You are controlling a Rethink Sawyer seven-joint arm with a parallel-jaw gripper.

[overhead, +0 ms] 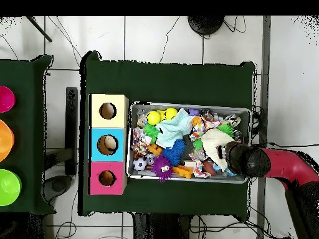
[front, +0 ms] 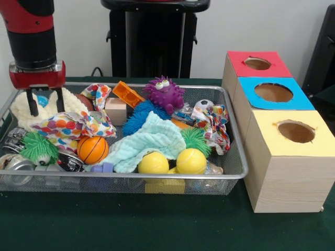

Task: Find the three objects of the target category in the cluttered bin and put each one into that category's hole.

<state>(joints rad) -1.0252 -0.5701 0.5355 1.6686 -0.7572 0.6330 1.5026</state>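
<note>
My gripper (front: 46, 103) hangs open over the left end of the wire bin (front: 238, 175), its two black fingers (front: 32, 102) straddling a cream fluffy cloth (front: 18, 111). The bin also holds two yellow balls (front: 153, 163), an orange basketball (front: 92, 149), a purple spiky toy (front: 164, 93), a blue spiky ball (front: 137, 117), a mint cloth (front: 149, 137) and polka-dot cloths (front: 65, 127). Right of the bin stand three boxes with round holes, topped red (front: 277, 67), blue (front: 251, 99) and yellow (front: 272, 144). In the overhead view the arm (overhead: 249, 160) covers the gripper above the cream cloth (overhead: 215, 142).
A green fuzzy toy (front: 38, 146), metal cans (front: 15, 166), an orange block (front: 127, 94), a wooden block (front: 115, 110) and a small soccer ball (front: 205, 104) crowd the bin. Pink (overhead: 5, 98), orange (overhead: 4, 140) and green (overhead: 7, 187) bowls sit on a separate table.
</note>
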